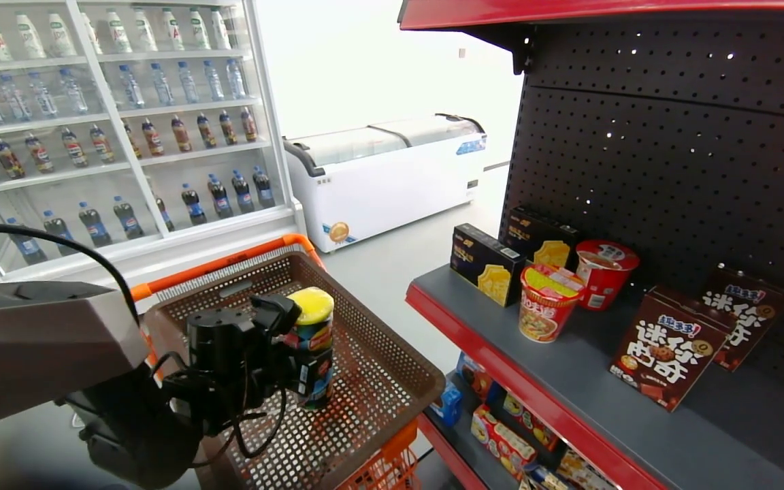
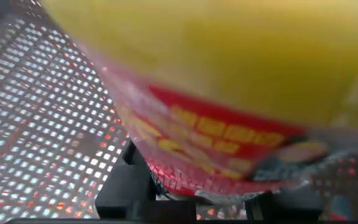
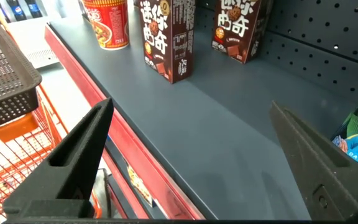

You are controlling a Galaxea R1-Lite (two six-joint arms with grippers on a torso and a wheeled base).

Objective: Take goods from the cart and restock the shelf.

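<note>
Canister (image 1: 314, 340) with the yellow lid is standing upright in the cart's brown basket (image 1: 378, 367), and the left tool (image 1: 300, 347) has it clamped by the side! Up close, the canister (image 2: 216, 93) looms right against the wrist camera. Over at the shelf (image 1: 569, 367), the right tool (image 3: 191, 168) is spread wide with nothing in it, above the grey board near the brown boxes (image 3: 166, 37).
</note>
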